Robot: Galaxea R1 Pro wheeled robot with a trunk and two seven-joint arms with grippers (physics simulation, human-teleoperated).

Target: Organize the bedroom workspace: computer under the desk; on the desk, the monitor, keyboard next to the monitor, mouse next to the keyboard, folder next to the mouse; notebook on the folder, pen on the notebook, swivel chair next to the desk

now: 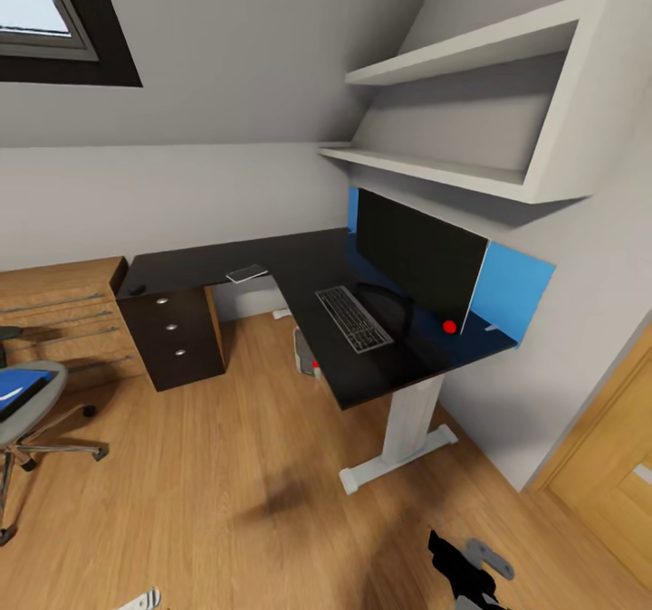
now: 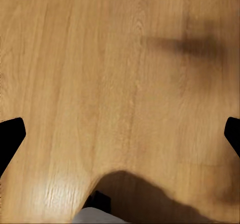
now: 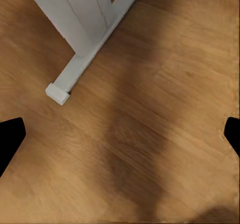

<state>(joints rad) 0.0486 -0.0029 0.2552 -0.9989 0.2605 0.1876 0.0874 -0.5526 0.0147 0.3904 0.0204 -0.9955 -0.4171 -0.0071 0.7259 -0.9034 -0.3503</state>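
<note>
Monitor [image 1: 418, 262] and keyboard [image 1: 353, 318] are seen on the desk [image 1: 272, 262]; the folder [image 1: 20, 390] is lying on the swivel chair [image 1: 32, 411] at far left. Both grippers, left [image 2: 120, 134] and right [image 3: 120, 139], are held wide, empty, over floor [image 1: 226, 483]. Likely step: the chair should be approached squarely, and the folder gripped by an overhanging edge.

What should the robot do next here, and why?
Probably turn and roll toward the swivel chair, since the blue folder lies on its seat, far from the desk. The monitor and keyboard already sit on the desk, and both grippers look open over bare floor, holding nothing.
</note>
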